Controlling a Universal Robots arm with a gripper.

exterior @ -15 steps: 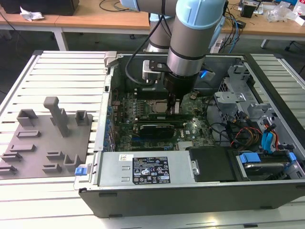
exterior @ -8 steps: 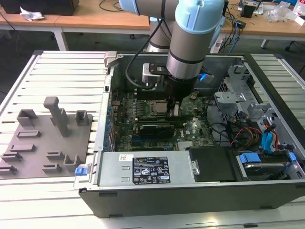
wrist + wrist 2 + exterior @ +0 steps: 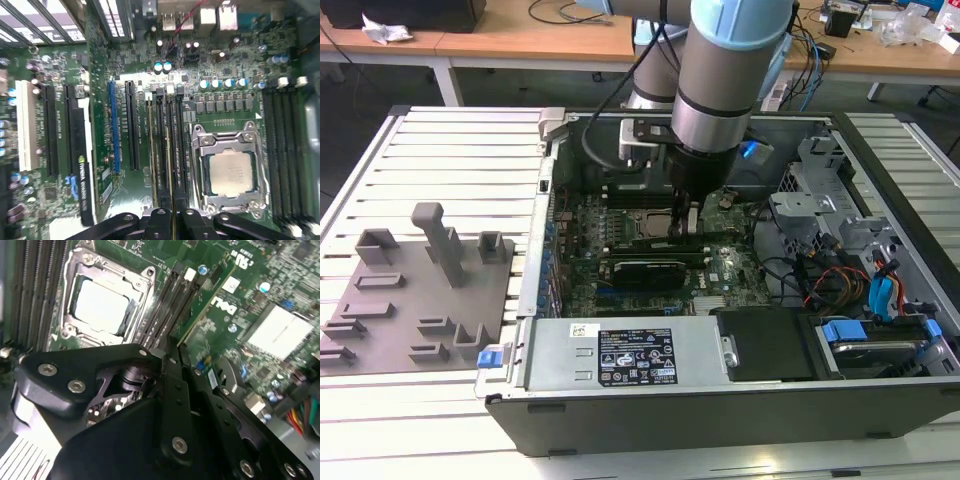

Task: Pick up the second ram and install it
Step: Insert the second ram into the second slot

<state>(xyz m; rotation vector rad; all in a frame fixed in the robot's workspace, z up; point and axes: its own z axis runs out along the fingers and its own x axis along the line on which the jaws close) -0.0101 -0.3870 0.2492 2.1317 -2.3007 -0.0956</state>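
Reaching into the open computer case [image 3: 720, 400], the end effector [image 3: 172, 220] clamps the second ram [image 3: 170, 165] edge-down over the slot rails [image 3: 161, 150] beside the processor socket [image 3: 231, 172], apparently for seating.

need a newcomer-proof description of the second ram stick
Start at the open computer case, then the square metal CPU socket inside it. Black slot rails run beside the socket; the second ram is the thin green stick standing on edge among them, the one held by the gripper.
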